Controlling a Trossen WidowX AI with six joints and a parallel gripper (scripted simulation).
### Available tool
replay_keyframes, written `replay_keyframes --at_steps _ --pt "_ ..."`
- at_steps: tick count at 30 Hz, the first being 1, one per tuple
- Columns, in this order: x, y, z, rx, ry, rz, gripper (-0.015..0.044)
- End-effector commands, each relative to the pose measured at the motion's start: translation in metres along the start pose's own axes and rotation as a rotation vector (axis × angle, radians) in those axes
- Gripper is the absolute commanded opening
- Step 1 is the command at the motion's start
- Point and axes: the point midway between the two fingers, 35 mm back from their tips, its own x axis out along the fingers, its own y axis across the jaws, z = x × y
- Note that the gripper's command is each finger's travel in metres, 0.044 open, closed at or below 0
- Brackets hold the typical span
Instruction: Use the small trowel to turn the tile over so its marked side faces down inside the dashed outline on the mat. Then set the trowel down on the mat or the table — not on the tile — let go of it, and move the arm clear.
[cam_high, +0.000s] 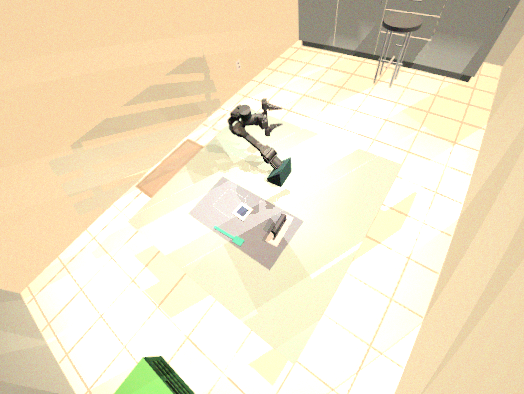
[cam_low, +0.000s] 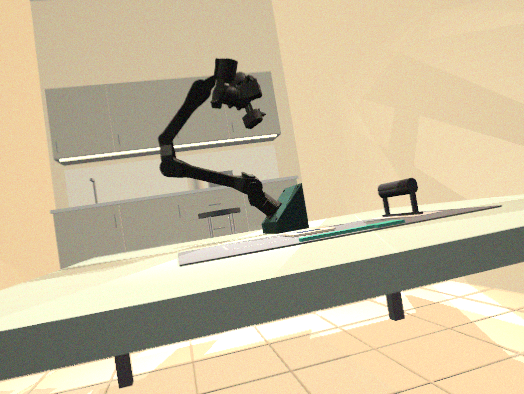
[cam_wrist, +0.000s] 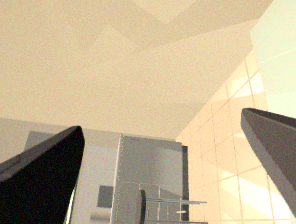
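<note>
On the mat (cam_high: 260, 250) the trowel (cam_high: 229, 235) lies flat beside the tile (cam_high: 242, 211), thin and probably slippery. Grip its handle end; your gripper (cam_high: 272, 116) is wide apart, holding nothing.

Warm, bright, grainy; floor glare, perhaps overexposed.

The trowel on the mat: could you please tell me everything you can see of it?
The trowel is slim and teal-green, a thin handle widening to a small flat blade at one end. It looks like plastic, though that is a guess. It lies flat on the grey mat, near its front edge, apart from the tile. Nothing grips it; the open gripper is raised well away.
</note>
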Motion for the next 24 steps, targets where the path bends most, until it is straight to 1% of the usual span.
replay_keyframes --at_steps 1,11,12,21,24 --pt "0.0000 0.0000 0.0000 0.000 0.000 0.000 0.0374" --pt "0.0000 0.0000 0.0000 0.000 0.000 0.000 0.0111" --pt "0.0000 0.0000 0.0000 0.000 0.000 0.000 0.0100" --pt "0.0000 0.0000 0.0000 0.000 0.000 0.000 0.0100" --pt "0.0000 0.0000 0.0000 0.000 0.000 0.000 0.0021"
